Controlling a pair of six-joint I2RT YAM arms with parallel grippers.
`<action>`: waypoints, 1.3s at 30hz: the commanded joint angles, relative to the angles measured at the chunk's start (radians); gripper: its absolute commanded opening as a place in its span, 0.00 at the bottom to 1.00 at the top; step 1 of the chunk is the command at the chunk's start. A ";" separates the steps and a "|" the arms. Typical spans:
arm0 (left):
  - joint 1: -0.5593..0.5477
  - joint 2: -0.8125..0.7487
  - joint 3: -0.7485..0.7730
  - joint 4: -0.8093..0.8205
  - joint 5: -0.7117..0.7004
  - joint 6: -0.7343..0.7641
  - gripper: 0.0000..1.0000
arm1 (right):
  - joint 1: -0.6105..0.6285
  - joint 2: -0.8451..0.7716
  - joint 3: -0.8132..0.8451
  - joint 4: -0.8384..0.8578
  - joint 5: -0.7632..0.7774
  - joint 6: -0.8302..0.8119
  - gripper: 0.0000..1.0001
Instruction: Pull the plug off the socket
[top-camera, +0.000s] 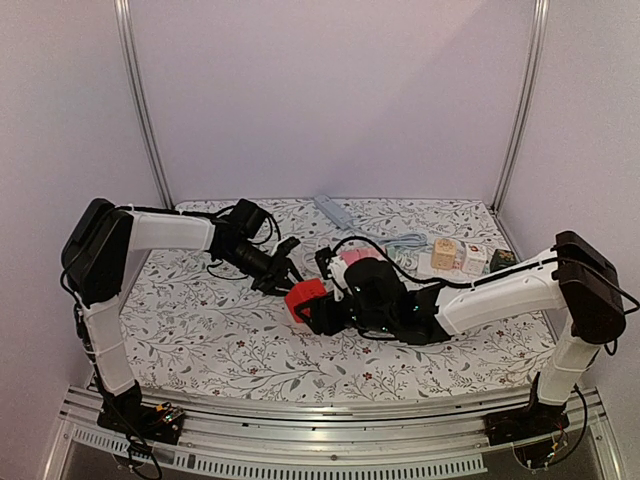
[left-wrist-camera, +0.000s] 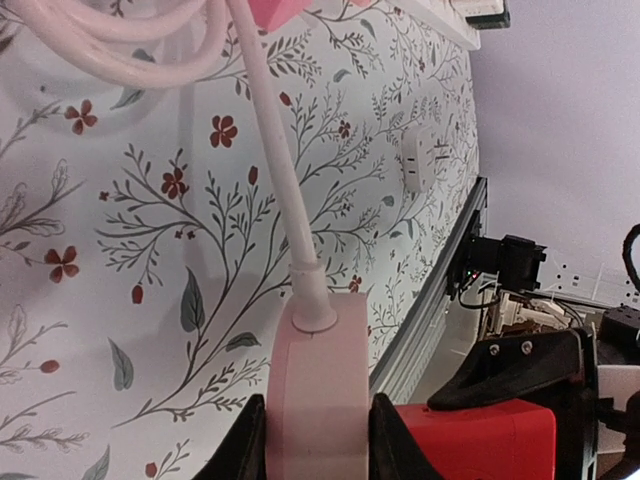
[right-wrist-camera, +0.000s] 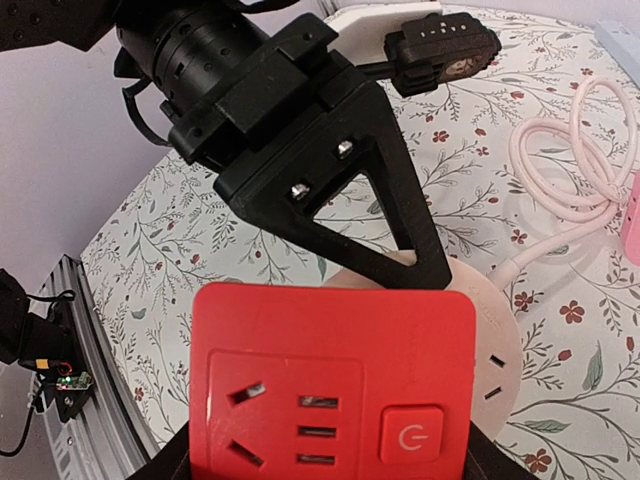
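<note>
Two-handed unplugging, mid-grip, above the middle of the floral bench (top-camera: 200, 330).

Left pincer (left-wrist-camera: 318, 445) clenched on the pink plug (left-wrist-camera: 318, 375), one finger on each flat side, a little short of the collar of the pink cable (left-wrist-camera: 272, 170). Grip taken on the housing rather than the cord, presumably to load the casing and spare the cable joint.

Right pincer (right-wrist-camera: 330, 465) clenched on the red socket (right-wrist-camera: 335, 375), fingers on its two side walls, outlet face and power button turned toward the wrist camera. Held thus, in all likelihood, as the anchor against the pull.

Both items between the two arms near the centre of the top view, apparently raised off the bench.

Pale plug body directly behind the red block in the right wrist view, touching or very nearly so. No gap discernible. Separation therefore judged not yet done, though not confirmable from these angles.

Cable slack, trailing off to a loose coil (right-wrist-camera: 575, 160) on the cloth. Little resistance from the cord to be expected.

Next move, as a judgement: draw the pincers straight apart along the pin axis. Any twist likely to bind the pins or to cost the hold on the smooth red casing.
</note>
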 joint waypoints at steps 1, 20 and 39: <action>0.006 -0.015 0.005 -0.055 0.069 0.027 0.20 | 0.004 -0.047 0.016 0.018 0.114 -0.084 0.21; 0.018 -0.025 0.005 -0.049 0.084 0.039 0.21 | -0.041 -0.046 -0.068 0.150 0.052 0.045 0.20; 0.019 -0.019 0.012 -0.081 0.023 0.049 0.20 | -0.061 -0.039 -0.062 0.148 0.020 0.065 0.20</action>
